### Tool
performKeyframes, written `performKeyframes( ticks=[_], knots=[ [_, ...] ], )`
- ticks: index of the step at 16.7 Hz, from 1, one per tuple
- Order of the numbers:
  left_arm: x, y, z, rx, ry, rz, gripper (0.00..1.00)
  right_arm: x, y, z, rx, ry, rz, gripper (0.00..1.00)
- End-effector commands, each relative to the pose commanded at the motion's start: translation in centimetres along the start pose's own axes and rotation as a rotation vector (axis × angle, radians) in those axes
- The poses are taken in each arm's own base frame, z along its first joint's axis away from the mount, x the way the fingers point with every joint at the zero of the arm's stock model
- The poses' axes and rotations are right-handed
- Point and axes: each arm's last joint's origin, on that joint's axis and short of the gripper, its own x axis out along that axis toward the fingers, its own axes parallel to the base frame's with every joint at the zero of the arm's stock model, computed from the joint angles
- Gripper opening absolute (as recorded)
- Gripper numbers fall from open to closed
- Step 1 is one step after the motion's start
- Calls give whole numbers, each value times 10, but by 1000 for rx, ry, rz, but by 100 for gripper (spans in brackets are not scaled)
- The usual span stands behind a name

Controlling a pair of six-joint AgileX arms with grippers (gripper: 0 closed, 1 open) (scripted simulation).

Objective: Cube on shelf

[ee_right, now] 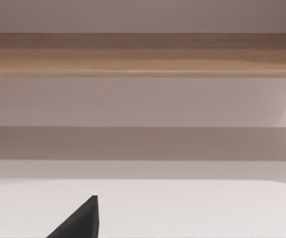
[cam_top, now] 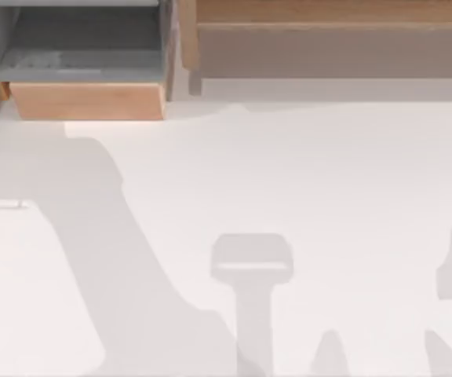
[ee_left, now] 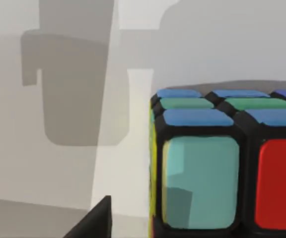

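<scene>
The small puzzle cube (ee_left: 227, 163), with black grid lines between glossy tiles, sits close in front of the left wrist camera on a pale grey-white surface (ee_left: 58, 173). Its facing side shows a light cyan tile beside a red tile; the upper side carries rows of blue and green tiles, and a thin yellow strip marks the adjoining side at the cube's edge. A black fingertip (ee_left: 96, 220) of the left gripper is just beside the cube, apart from it, and block-shaped shadows lie on the surface beyond the cube. Whether that pincer is released or clenched cannot be told. In the top view, the long light-brown wooden shelf board (cam_top: 336, 14) runs along the far edge of the white table (cam_top: 289, 181), with a grey-brown shaded recess beneath it. Beside the shelf, toward the table's left, stands a smaller wooden box unit with a grey interior (cam_top: 85, 71). Grey arm-shaped shadows fall on the table nearer the viewer than the shelf. The right wrist view faces the shelf board (ee_right: 143, 54) and its recess, with one black fingertip (ee_right: 81, 220) of the right gripper at the frame edge; its pincer state cannot be told either.
</scene>
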Motion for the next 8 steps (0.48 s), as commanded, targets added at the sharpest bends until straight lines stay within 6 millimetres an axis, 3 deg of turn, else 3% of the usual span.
performKeyframes(
  ticks=[8],
  knots=[
    [0, 0, 0, 0, 0, 0, 17, 0, 0, 0, 0, 0, 0, 100]
  ],
)
